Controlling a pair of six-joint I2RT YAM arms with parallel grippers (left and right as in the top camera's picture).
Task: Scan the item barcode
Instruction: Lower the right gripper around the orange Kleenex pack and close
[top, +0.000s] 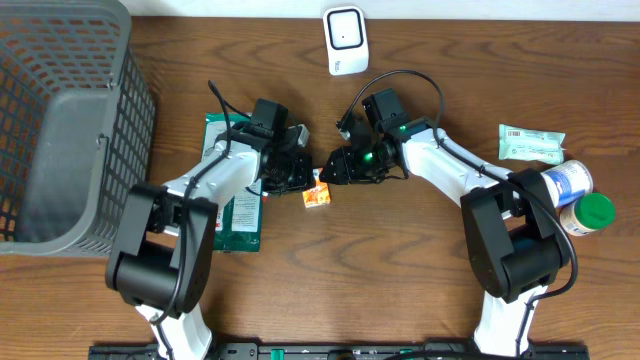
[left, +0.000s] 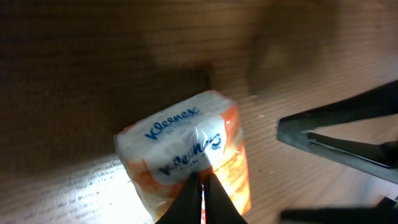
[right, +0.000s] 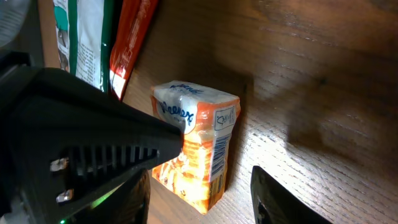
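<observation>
1. The pack (top: 317, 195) sits on the table (top: 400, 280) near the middle; it is orange and white and says Kleenex.
2. The left gripper (left: 202, 183) is at 10 o'clock from the pack; its tips are pressed together and pinch the pack's shiny wrap.
3. The right gripper (top: 330, 168) is at 1 o'clock from the pack; its fingers (right: 273, 199) are spread wide and do not touch the pack.
4. In the right wrist view the pack stands a bit tilted; a barcode (right: 217, 158) runs down its side, facing the right gripper.
5. The scanner (top: 343, 40) is white; it stands at 12 o'clock from the pack, well apart, at the table's far edge.
6. A green bag (top: 232, 215) lies flat at 9 o'clock from the pack, partly under the left arm.
7. A grey basket (top: 130, 100) is far off at 9 o'clock.
8. At 3 o'clock, far off, lie a bottle (top: 567, 183), a jar (top: 590, 212) with a green lid, and a small packet (top: 531, 143).
</observation>
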